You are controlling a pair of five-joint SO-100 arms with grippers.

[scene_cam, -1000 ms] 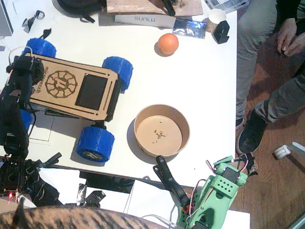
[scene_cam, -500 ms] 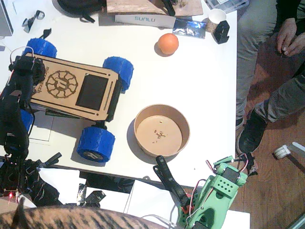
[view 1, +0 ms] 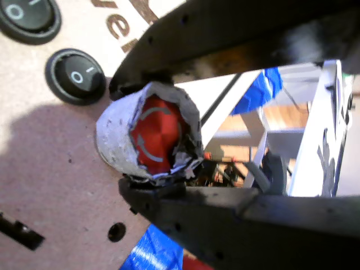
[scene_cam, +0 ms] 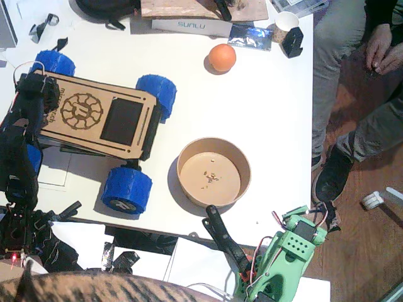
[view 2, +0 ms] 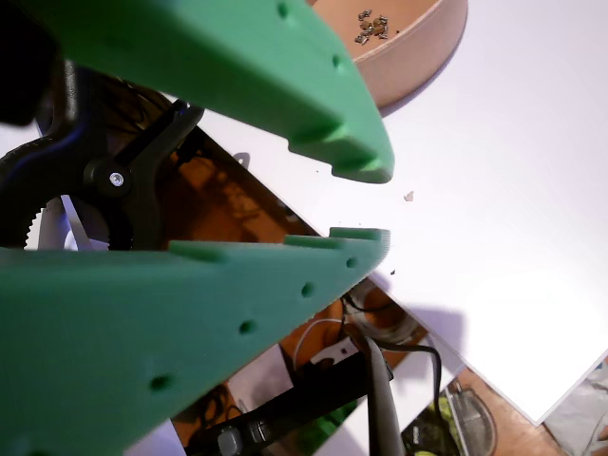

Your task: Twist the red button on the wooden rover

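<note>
The wooden rover [scene_cam: 94,116] lies on the left of the white table, blue wheels at its corners. My black left gripper [scene_cam: 38,88] sits on its left end. In a wrist view the red button [view 1: 154,132], wrapped in a silver-grey ring, is pinched from above and below by the dark jaws of the left gripper [view 1: 117,136], which is shut on it. The green right arm [scene_cam: 286,248] rests at the table's near right edge. Its gripper [view 2: 366,204] holds nothing, with the green jaws almost together.
A round brown bowl [scene_cam: 214,171] stands mid-table, with an orange ball [scene_cam: 221,57] farther back. Two black rocker switches [view 1: 76,76] sit beside the button. A black clamp [scene_cam: 223,242] lies by the right arm. A person's legs [scene_cam: 352,75] are at the right, and clutter lines the far edge.
The left gripper's head has shifted slightly back and forth at the rover's end while staying on the button. Rover, bowl and right arm have not moved.
</note>
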